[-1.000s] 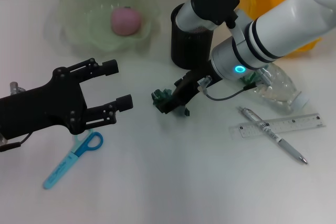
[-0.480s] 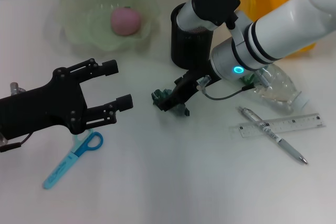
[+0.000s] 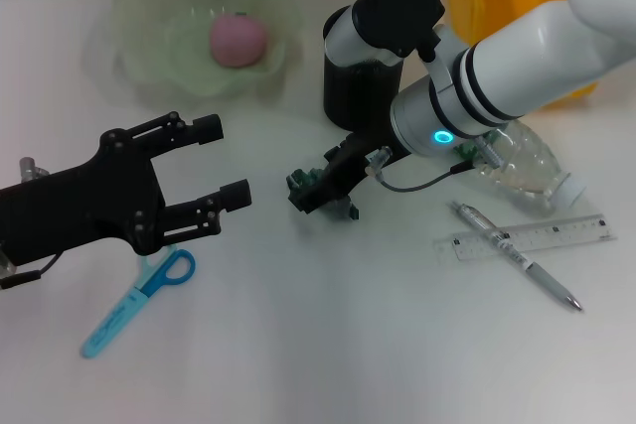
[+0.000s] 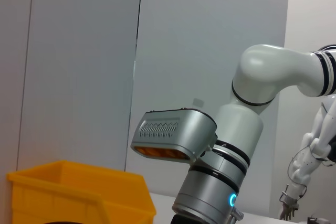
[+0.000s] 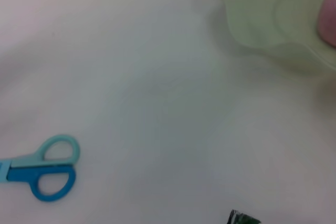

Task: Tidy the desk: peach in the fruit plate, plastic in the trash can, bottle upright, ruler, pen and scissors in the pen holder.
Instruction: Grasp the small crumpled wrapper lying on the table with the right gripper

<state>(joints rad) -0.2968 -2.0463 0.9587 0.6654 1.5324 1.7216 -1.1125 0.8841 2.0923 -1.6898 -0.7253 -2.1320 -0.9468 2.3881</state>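
White desk (image 3: 328,345) carries all. Just beside the holder (image 3: 360,81), the right gripper (image 3: 323,191) is open over the plastic (image 3: 303,184), a crumpled dark green scrap. Left gripper (image 3: 214,168), spread, hovers farther off, near the scissors (image 3: 139,301).

The table (image 3: 328,345) looks smooth, matt white. The fruit plate (image 3: 139,57) is translucent pale-green plastic with a soft sheen; the peach (image 3: 237,40) in it is matt pink. The pen holder (image 3: 358,91) is matt black. The bottle (image 3: 527,168) and ruler (image 3: 527,238) are clear plastic. The scissors (image 3: 139,300) have glossy blue plastic handles. The left hand (image 3: 214,161) is matt black; the right arm's shell (image 3: 537,42) is glossy white.
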